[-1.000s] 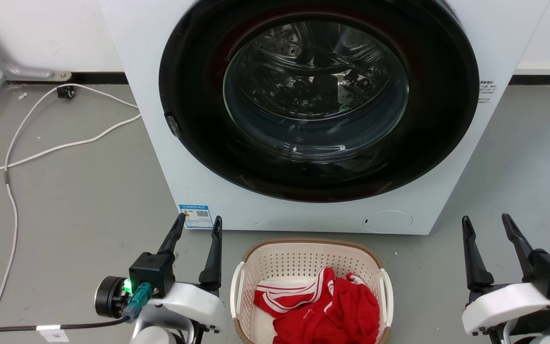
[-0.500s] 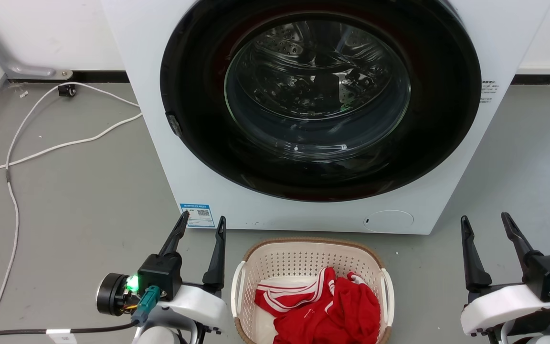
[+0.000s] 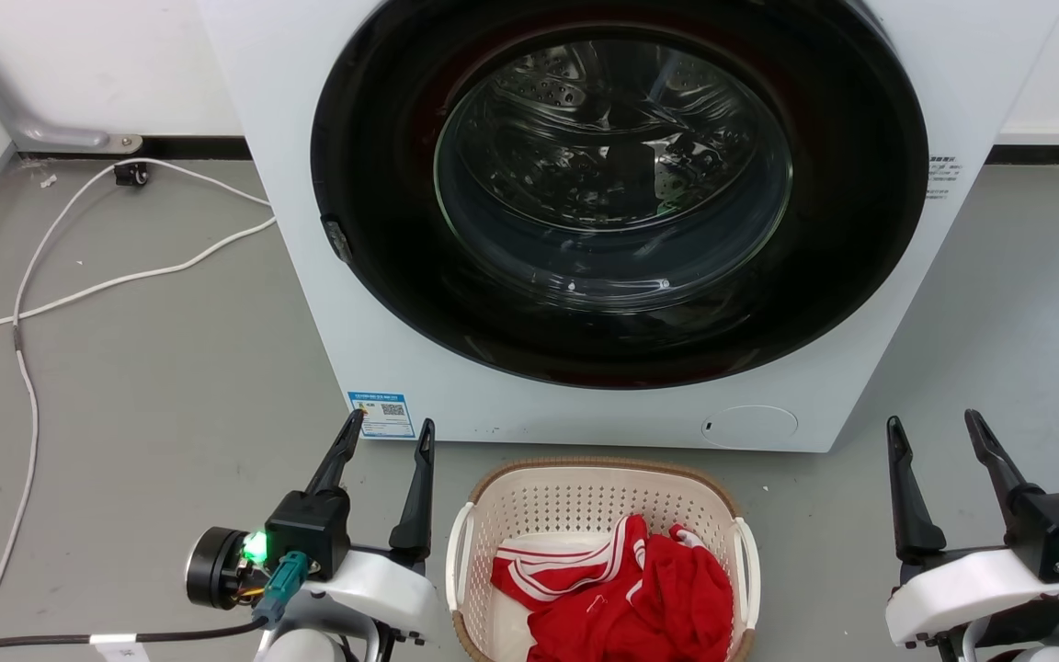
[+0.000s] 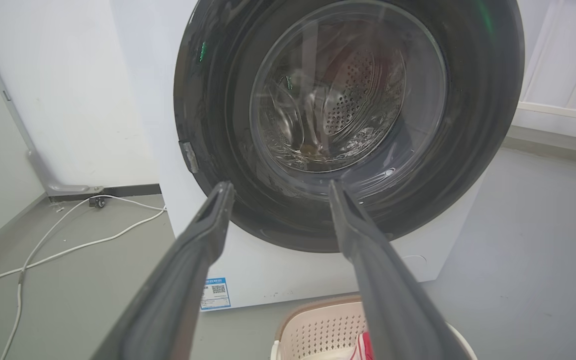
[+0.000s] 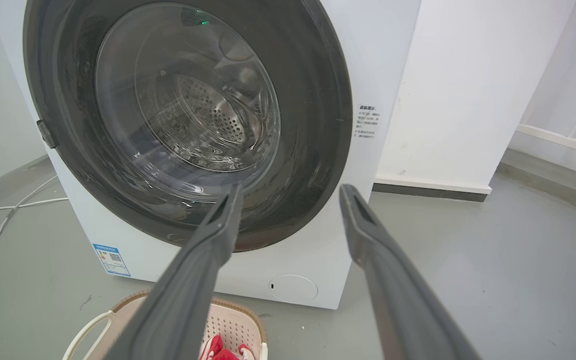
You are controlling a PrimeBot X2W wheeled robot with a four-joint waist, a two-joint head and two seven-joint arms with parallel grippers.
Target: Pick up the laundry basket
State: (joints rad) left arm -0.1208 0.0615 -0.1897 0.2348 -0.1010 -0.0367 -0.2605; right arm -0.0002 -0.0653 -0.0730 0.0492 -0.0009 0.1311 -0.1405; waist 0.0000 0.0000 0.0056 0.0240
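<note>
Left claw and right claw are both released, fingers spread and holding nothing, one on each side of the laundry basket. The basket sits on the grey floor at the lower middle of the head view, directly in front of the washing machine. Inside it lies a red garment with white stripes.

The left claw is just beside the basket's left handle. The right claw is well apart from the right handle. Both point towards the machine, not at the basket.

I judge this to be the approach: nothing is gripped yet. The next move calls for both claws to come down and inward to the white handles, the right one travelling farther. They should then clench on the handles and rise together so the load stays level.

A blue-and-white sticker with a QR code sits low on the machine's front, its print too small to read. A small block of print on the right of the front is also illegible, and no brand can be made out. A white cable trails across the floor to the left.
</note>
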